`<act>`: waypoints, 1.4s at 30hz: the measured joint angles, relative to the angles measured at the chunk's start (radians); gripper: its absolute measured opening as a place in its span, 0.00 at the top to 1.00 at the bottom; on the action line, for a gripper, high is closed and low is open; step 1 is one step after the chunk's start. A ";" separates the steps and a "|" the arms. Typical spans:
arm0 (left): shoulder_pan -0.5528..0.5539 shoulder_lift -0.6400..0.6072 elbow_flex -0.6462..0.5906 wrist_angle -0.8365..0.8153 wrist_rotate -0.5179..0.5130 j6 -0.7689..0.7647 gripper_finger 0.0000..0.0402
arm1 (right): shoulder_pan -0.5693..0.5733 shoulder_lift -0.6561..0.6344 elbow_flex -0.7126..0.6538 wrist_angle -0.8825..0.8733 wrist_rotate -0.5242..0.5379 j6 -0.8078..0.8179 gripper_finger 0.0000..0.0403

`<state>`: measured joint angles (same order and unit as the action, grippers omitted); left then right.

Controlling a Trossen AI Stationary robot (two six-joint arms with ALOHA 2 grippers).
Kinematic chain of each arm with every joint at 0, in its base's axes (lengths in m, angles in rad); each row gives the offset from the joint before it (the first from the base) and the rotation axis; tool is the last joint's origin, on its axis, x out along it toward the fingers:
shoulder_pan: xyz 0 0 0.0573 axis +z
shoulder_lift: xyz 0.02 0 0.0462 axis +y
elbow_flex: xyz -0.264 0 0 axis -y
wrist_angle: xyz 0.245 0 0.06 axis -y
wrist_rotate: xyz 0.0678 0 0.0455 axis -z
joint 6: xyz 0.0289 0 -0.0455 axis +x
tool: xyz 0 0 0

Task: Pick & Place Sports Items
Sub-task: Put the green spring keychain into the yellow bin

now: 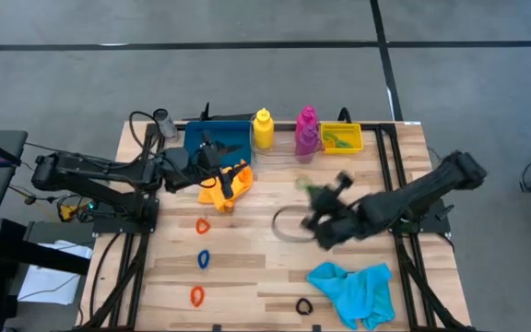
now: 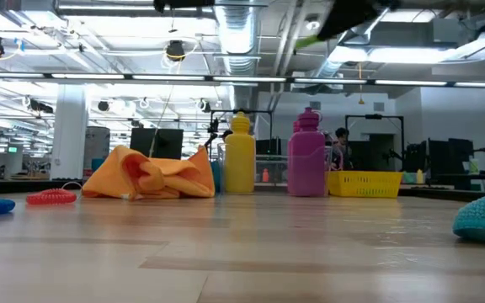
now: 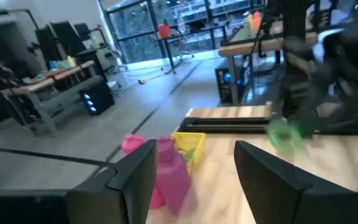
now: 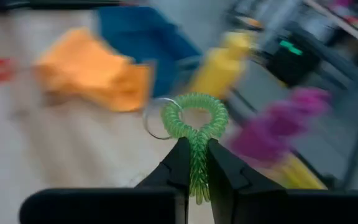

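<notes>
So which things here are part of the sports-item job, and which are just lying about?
Job: yellow bottle, magenta bottle, orange cloth, cyan cloth, green ring pinched in the right end effector.
Also job, as containers: blue tray, yellow bin.

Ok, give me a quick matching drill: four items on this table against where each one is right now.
Items:
1. green ring
2. orange cloth
3. cyan cloth
4. yellow bottle

Places:
A. beside the blue tray
B. near the table's front edge
C. pinched in the right gripper
D. under the left gripper

Pairs: 1-C, 2-D, 3-B, 4-A
</notes>
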<state>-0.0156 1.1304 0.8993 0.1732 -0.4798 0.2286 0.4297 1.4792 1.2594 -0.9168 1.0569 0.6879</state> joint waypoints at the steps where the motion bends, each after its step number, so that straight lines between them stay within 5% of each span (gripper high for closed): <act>1: 0.014 0.011 0.000 0.033 0.020 0.007 0.48 | -0.008 -0.032 0.000 -0.064 0.024 0.053 0.94; 8: 0.092 0.090 0.001 0.190 0.086 0.023 0.48 | -0.113 -0.217 -0.012 -0.439 0.088 0.357 0.93; 18: 0.100 0.128 0.000 0.160 0.087 -0.083 0.48 | -0.441 -0.307 -0.170 -0.449 0.099 0.330 0.92; 25: 0.063 0.126 0.001 0.046 0.158 -0.215 0.48 | -0.628 -0.307 -0.339 -0.147 0.035 0.092 0.92; 33: 0.005 0.126 0.001 0.011 0.173 -0.267 0.48 | -0.811 -0.307 -0.473 0.412 -0.329 -0.384 0.92; 42: -0.056 0.126 0.001 -0.038 0.172 -0.272 0.48 | -1.008 -0.307 -0.482 0.439 -0.414 -0.397 0.92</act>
<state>-0.0720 1.2560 0.9001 0.1351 -0.3077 -0.0435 -0.5781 1.1725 0.7776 -0.4778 0.6429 0.2914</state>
